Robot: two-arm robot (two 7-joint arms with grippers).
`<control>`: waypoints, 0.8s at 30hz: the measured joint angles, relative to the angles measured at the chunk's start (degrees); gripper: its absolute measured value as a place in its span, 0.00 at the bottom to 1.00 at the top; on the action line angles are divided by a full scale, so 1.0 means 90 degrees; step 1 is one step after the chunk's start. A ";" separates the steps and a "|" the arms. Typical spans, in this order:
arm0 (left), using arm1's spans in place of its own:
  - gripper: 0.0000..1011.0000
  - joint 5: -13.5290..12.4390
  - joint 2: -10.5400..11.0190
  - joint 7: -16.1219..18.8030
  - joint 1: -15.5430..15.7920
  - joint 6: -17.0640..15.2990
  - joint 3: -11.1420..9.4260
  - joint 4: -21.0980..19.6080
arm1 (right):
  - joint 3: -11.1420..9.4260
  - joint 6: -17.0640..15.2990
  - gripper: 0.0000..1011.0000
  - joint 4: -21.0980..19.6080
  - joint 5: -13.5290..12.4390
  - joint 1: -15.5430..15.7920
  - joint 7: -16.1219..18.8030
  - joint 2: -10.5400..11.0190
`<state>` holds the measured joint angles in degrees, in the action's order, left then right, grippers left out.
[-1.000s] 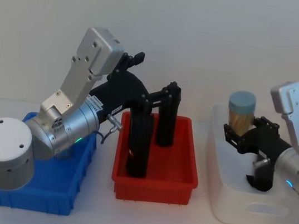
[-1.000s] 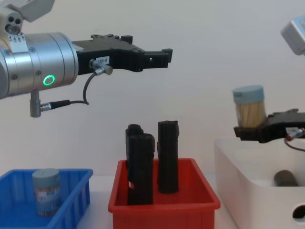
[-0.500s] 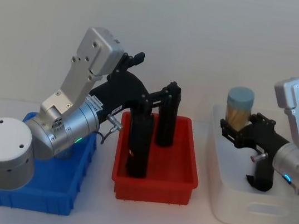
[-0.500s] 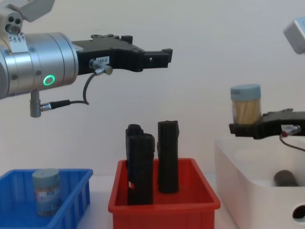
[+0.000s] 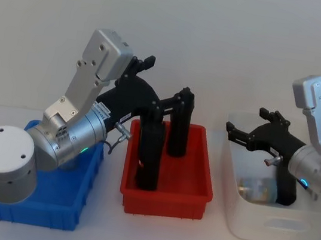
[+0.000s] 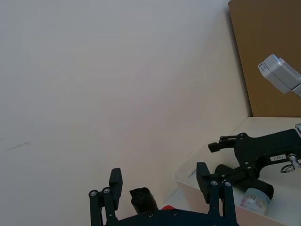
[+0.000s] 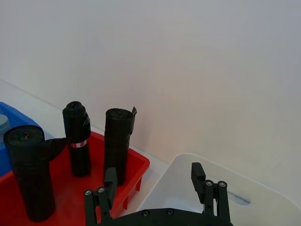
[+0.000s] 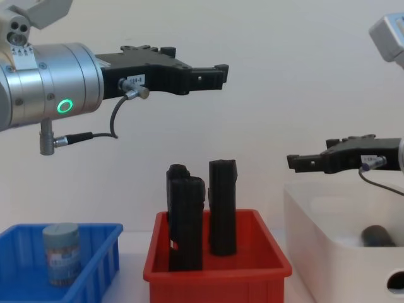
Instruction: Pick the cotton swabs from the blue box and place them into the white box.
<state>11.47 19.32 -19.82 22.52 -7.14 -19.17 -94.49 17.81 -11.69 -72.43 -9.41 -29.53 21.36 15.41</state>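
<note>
- Right pincer [image 5: 244, 132]: open and empty, above the white box [image 5: 271, 227].
- One swab tub [image 5: 254, 188] lies on its side in the white box.
- Another tub [image 8: 61, 254] stands upright in the blue box [image 8: 95, 268]; its label print is not legible.
- Left pincer [image 8: 211, 74]: open, raised above the red bin [image 8: 218, 273].

You'll see a red bin [image 5: 189, 192] on the pale desk [image 5: 95, 234], with three tall black upright rolls [image 5: 150, 152] standing in it; one carries a small red-and-white label band [image 7: 78, 144]. Behind everything is a plain white wall [image 5: 221, 38], and a brown panel [image 6: 268, 56] stands off to one side.
</note>
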 joint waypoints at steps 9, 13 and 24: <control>0.99 0.0000 0.0000 0.0000 0.0000 0.0000 0.0000 0.0000 | 0.0006 0.0053 0.99 0.0063 -0.0019 -0.0054 0.0047 -0.0028; 0.99 0.0000 0.0000 0.0000 0.0000 0.0000 0.0000 0.0000 | 0.0009 0.0071 0.99 0.0083 -0.0025 -0.0071 0.0062 -0.0036; 0.99 0.0000 0.0000 0.0000 0.0000 0.0000 0.0000 0.0000 | 0.0010 0.0092 0.99 0.0109 -0.0032 -0.0093 0.0083 -0.0046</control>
<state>11.47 19.31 -19.82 22.52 -7.14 -19.17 -94.49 17.89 -10.86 -71.45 -9.69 -30.37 22.10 15.00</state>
